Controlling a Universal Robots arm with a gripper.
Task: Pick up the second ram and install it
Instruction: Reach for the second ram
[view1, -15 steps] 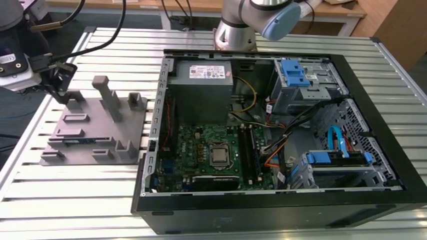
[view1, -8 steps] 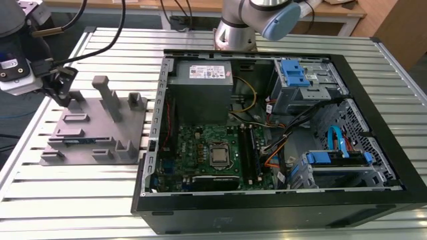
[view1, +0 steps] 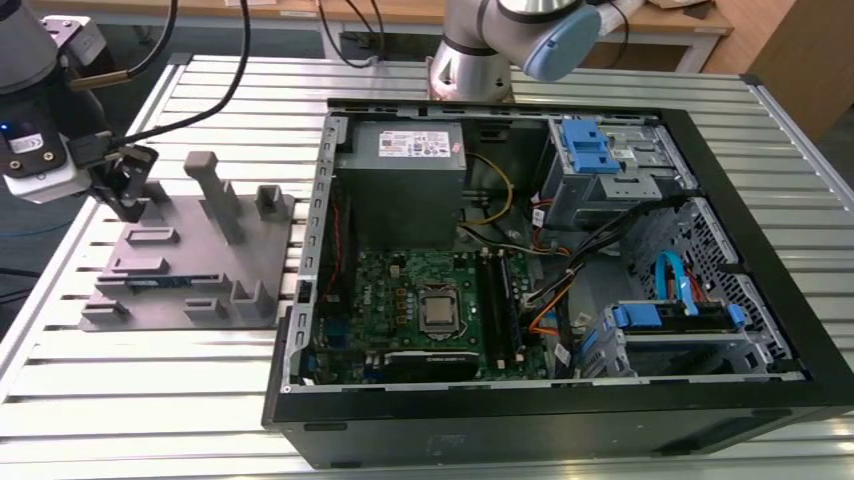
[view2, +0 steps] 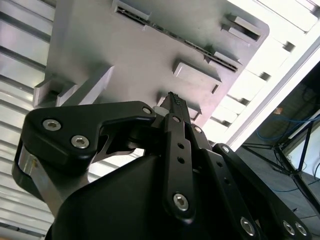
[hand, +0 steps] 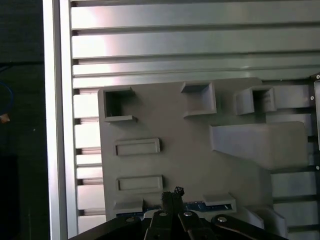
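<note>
Right now the gripper (view1: 130, 195) hangs over the grey holder (view1: 200, 250) on the slatted surface (view1: 160, 370). Its jaws are drawn close together with nothing between them, as the second wrist view (view2: 172, 100) shows.

The second ram (view1: 160, 283) lies low in the holder, at about 5 o'clock from the gripper in the exterior view and apart from it. In the first wrist view its blue edge (hand: 202, 206) sits near the fingertips.

Its long axis runs 9 to 3 o'clock in the exterior view, one end toward the computer case (view1: 747, 400). I cannot tell which face is up.

I judge three risks:
- Jaws this narrow would strike the stick rather than straddle it.
- An off-centre grip could cock the thin board and jam it in the holder.
- The black slots (view1: 501, 290) on the motherboard (view1: 387, 280) run 12 to 6 o'clock, so a wrong turn would misalign it.
</note>
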